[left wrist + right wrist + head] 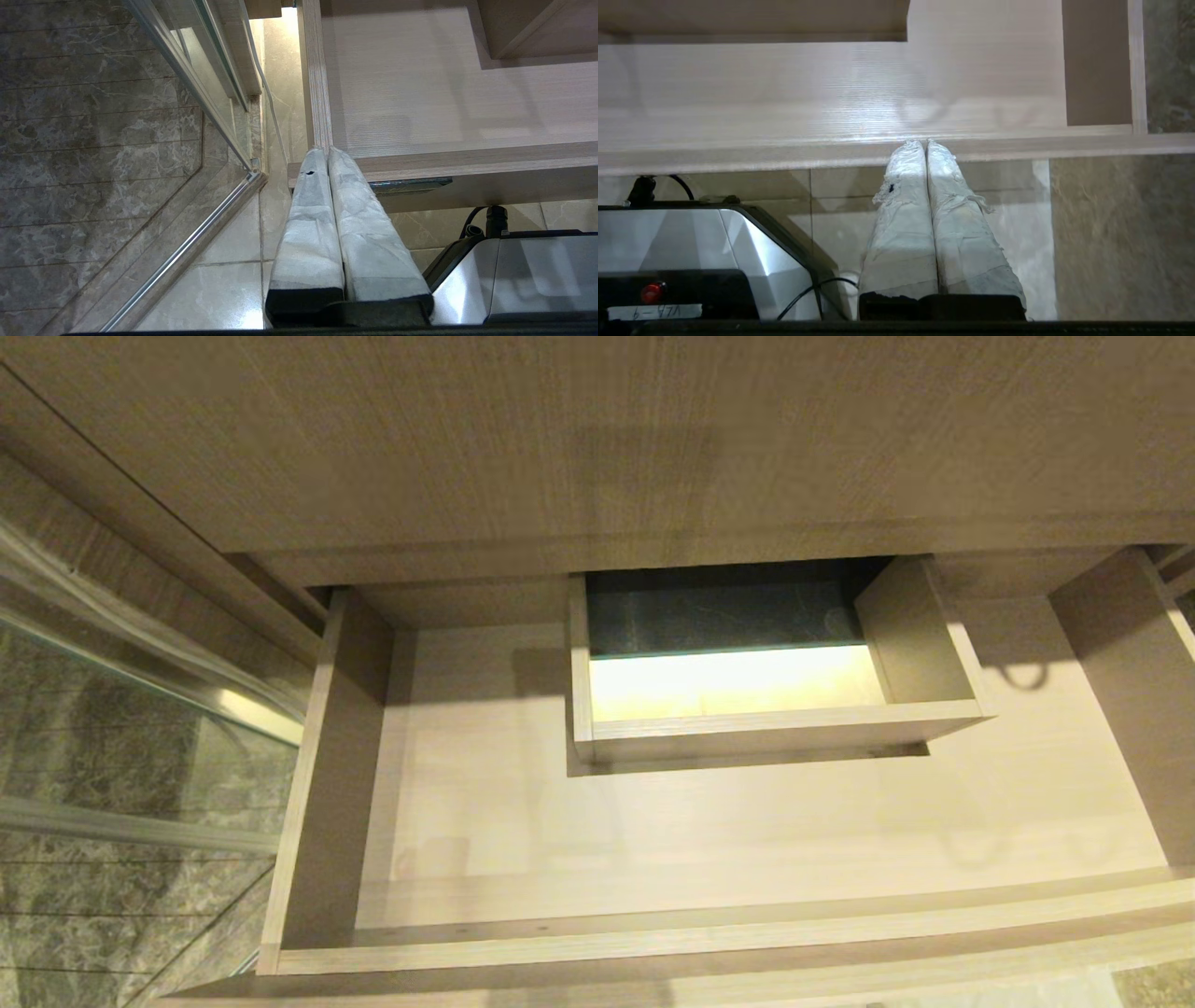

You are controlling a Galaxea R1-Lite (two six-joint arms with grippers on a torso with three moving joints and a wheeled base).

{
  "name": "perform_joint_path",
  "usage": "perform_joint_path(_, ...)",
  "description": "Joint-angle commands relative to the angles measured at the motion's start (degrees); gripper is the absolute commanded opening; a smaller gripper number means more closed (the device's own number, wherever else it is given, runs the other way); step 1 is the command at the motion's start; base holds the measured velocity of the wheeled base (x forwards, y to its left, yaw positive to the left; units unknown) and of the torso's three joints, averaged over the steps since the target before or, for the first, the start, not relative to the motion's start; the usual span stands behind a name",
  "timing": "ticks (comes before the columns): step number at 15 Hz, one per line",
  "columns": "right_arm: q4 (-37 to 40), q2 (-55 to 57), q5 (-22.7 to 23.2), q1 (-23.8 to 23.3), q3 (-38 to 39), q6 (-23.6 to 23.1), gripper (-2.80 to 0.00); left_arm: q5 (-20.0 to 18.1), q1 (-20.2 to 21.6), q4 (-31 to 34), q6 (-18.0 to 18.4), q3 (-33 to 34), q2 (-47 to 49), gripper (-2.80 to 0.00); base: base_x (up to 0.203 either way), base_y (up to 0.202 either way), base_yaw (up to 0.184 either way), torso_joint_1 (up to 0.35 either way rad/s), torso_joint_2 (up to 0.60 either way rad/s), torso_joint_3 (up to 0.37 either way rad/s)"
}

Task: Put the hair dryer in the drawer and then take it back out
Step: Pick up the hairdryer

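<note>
White wrapping covers the two fingers of the right hand [926,143], which are pressed together on nothing and hang in front of the drawer [653,821], their tips close by its front edge. The left hand [327,149] is clenched in the same way and waits near the left front corner of the drawer. Between both hands and the floor tiles [219,261] a part of the robot base [691,242] shows (grey and shiny).

The drawer stands pulled out, and its bottom is bare around the boxed cutout [775,723] at the back. The hair dryer is in none of the views, so I cannot say where it lies. I judge that the next step must first find the dryer. To do it well, the hand should release its fingers before reaching, take the body and not the cord, and pass over the drawer front without touching it.
</note>
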Motion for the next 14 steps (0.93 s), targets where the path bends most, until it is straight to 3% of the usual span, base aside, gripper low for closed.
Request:
perform_joint_path(1,-0.24,-9.46,0.0,0.8,4.34,0.21,-2.8,0.02,0.0,-0.04,-0.02,0.09,-0.08,-2.8,0.0,0.0,0.0,0.0,0.0,0.0)
perform_joint_path(3,-1.66,-16.01,-0.51,1.61,9.95,0.59,-2.8,0.02,-0.02,-0.04,-0.02,0.09,-0.04,-2.8,0.0,0.0,0.0,0.0,0.0,0.0)
perform_joint_path(7,-19.19,-16.64,-4.43,6.43,21.75,3.2,-2.8,0.02,0.0,-0.04,-0.02,0.09,-0.05,-2.8,0.0,0.0,0.0,0.0,0.0,0.0)
perform_joint_path(9,-25.0,-16.67,-8.9,10.01,25.59,3.85,-2.8,0.02,0.0,-0.04,-0.02,0.09,-0.09,-2.8,0.0,0.0,0.0,0.0,0.0,0.0)
perform_joint_path(11,-24.99,-16.46,-9.14,10.82,26.46,6.03,-2.8,0.02,0.0,-0.04,-0.02,0.09,-0.08,-2.8,0.0,0.0,0.0,0.0,0.0,0.0)
perform_joint_path(14,-26.62,-18.22,-9.32,17.81,28.18,6.92,-2.8,0.02,0.0,-0.04,0.02,0.09,-0.09,-2.8,0.0,0.0,0.0,0.0,0.0,0.0)
